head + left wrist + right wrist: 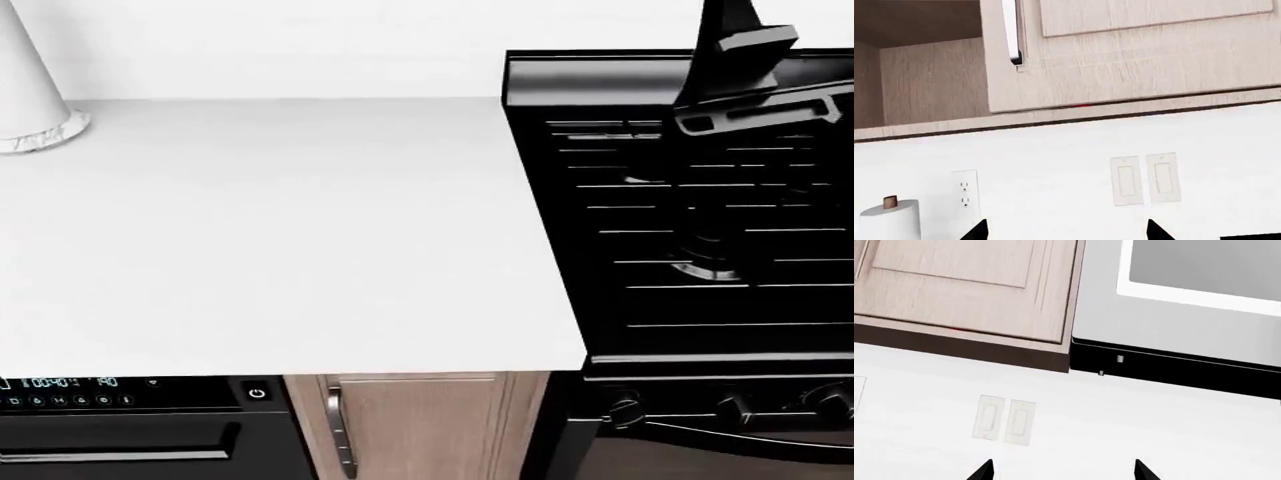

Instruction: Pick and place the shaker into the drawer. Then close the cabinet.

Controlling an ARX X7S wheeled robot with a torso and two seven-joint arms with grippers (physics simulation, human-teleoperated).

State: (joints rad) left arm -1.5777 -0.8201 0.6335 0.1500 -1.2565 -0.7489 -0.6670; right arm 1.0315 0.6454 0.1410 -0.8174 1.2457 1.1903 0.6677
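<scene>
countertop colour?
Plain white countertop, best in the head view.

The bench has a smooth, matt white top. The cabinet under it shows light brown wood grain, and its bar handle looks like polished silver metal. The stove is glossy black. The upper cupboards have pale, matt wood grain.
</scene>
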